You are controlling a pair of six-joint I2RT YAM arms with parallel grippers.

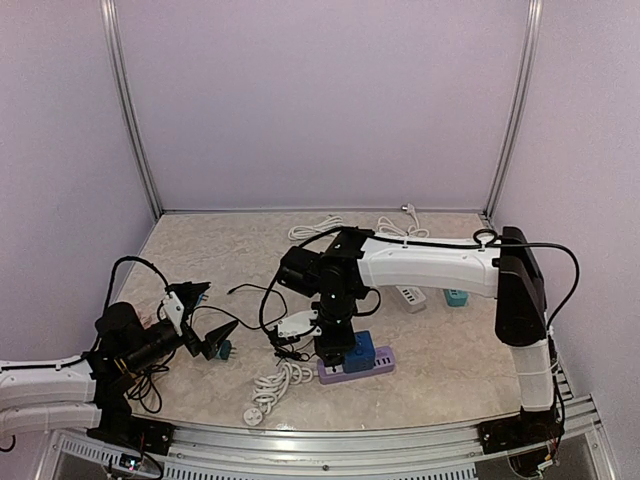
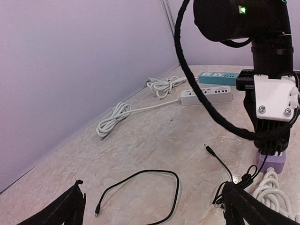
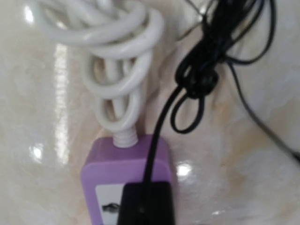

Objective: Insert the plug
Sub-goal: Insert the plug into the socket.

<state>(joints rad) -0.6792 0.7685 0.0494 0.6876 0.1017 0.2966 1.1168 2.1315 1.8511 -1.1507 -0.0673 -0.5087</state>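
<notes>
A purple power strip [image 3: 124, 159] lies near the table's front [image 1: 372, 374], with a white coiled cord [image 3: 117, 70] leaving its end. The black plug [image 3: 145, 204] sits on the strip's socket face, and its prongs are hidden. The plug's black cord [image 3: 197, 79] runs off in a tangle. My right gripper [image 1: 335, 352] points straight down over the plug, and its fingers do not show in the right wrist view. A blue adapter [image 1: 363, 350] sits on the strip beside it. Off to the left, my left gripper [image 1: 207, 318] hangs open and holds nothing [image 2: 152, 185].
A white power strip [image 1: 411, 297] and a teal one [image 1: 456, 297] lie behind the right arm. White cord bundles [image 2: 112, 119] lie along the back wall. A loose black cable loop [image 2: 174, 187] and a barrel connector [image 2: 209, 151] lie in front of the left gripper.
</notes>
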